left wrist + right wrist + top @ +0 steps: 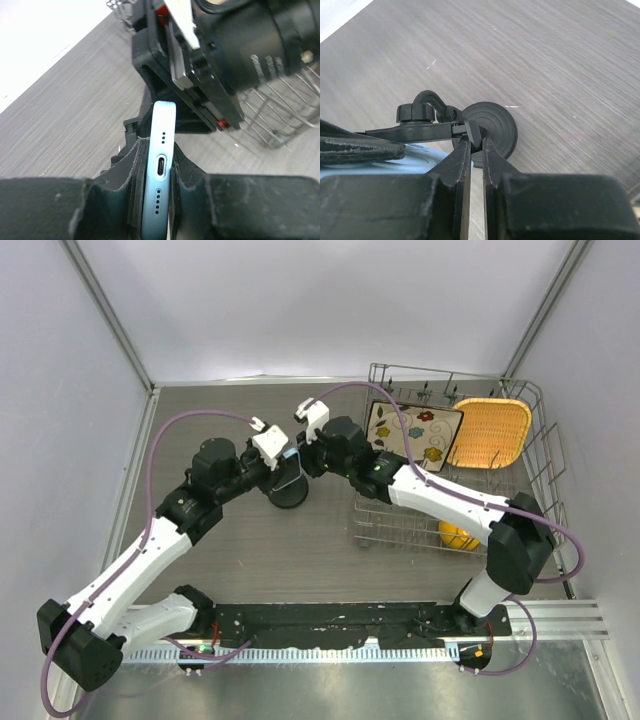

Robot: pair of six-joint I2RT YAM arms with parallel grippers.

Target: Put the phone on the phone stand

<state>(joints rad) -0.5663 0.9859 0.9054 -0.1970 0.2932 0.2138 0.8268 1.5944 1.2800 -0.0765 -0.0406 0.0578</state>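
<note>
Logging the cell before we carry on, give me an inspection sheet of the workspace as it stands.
Surface: grey wood-grain table.
Job's things: phone on edge beside the phone stand; seating cannot be told.
Clutter: wire dish rack holding floral plate, orange tray, yellow object.
Grippers: left gripper shut on the phone; right gripper shut on the stand's top arm.
Cables: purple cables loop over both arms.
Surroundings: white walls.
</note>
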